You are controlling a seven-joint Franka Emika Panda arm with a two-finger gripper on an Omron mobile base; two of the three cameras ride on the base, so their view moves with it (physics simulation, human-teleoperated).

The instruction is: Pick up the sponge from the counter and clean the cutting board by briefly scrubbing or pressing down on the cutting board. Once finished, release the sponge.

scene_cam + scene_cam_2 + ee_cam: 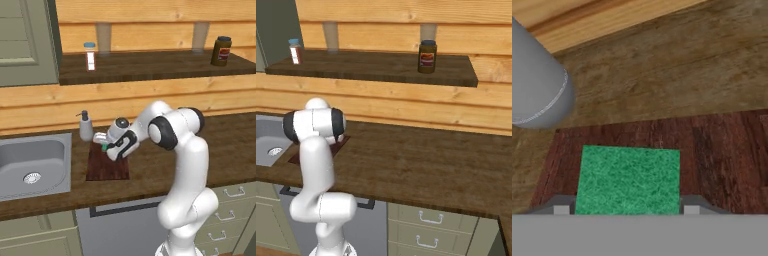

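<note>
Pressing the sponge flat on the cutting board, near its back-left corner by the soap dispenser; gripper narrowed onto the sponge's sides, evidently to scrub. Board lying beside the sink on the counter.

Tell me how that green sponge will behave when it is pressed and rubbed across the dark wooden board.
The flat green sponge looks soft, so it probably squashes slightly. Its coarse top suggests good grip between the jaws. Lying flat over the dark reddish-brown cutting board, it should slide without rolling or tipping.

Speckled bright green sponge, streaky reddish-brown cutting board, brown wood-grain counter.
</note>
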